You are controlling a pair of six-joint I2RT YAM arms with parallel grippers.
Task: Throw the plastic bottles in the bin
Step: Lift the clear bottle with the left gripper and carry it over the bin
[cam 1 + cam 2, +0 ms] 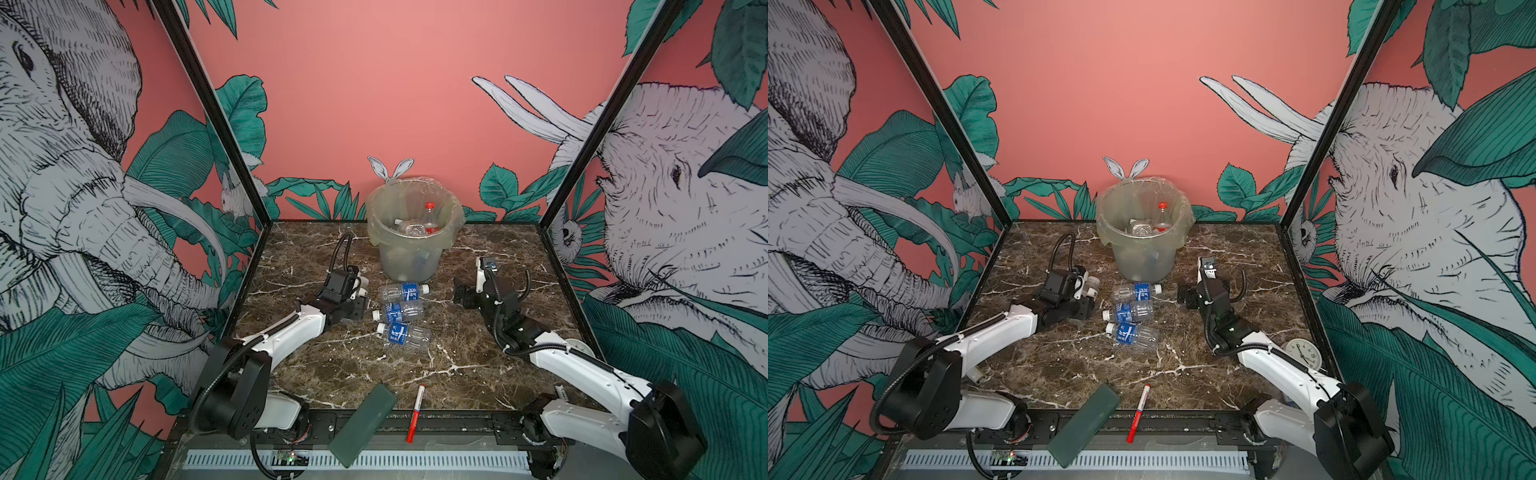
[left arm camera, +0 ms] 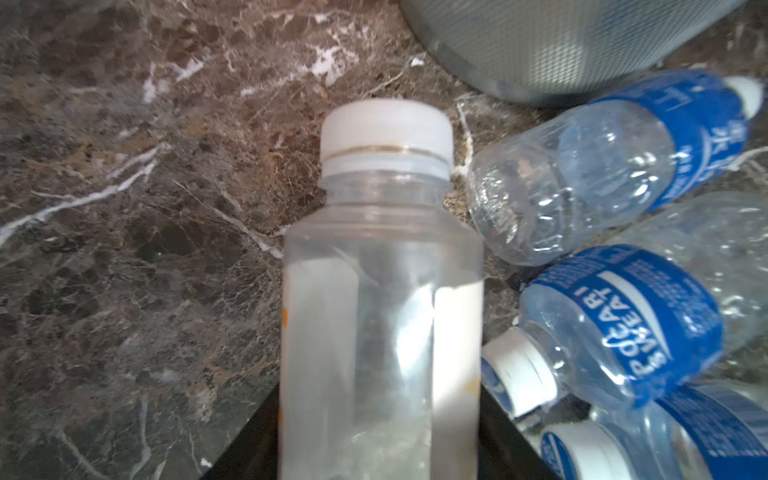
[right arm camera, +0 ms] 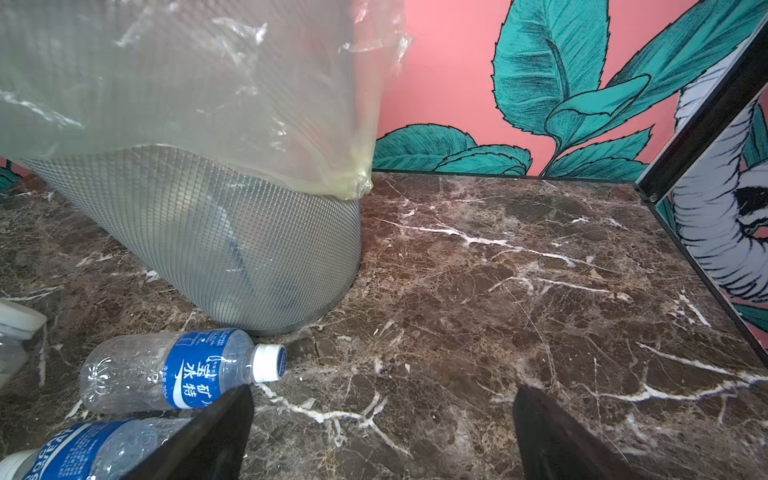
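My left gripper point(image 2: 380, 457) is shut on a clear plastic bottle point(image 2: 382, 291) with a white cap; its dark fingers press both sides. In both top views this bottle point(image 1: 362, 287) lies low over the table, left of the bin point(image 1: 413, 232). Three blue-labelled bottles lie in a row in front of the bin: the far one point(image 1: 405, 292), the middle one point(image 1: 398, 311) and the near one point(image 1: 405, 334). Several bottles lie inside the bin, one red-capped point(image 1: 429, 205). My right gripper point(image 3: 382, 432) stands open and empty over bare marble, right of the far bottle point(image 3: 174, 368).
A dark green slab point(image 1: 363, 424) and a red-and-white marker pen point(image 1: 415, 411) hang over the table's front edge. A small white clock point(image 1: 1304, 353) stands at the right wall behind my right arm. Black frame posts and printed walls close in the marble table point(image 1: 457, 365).
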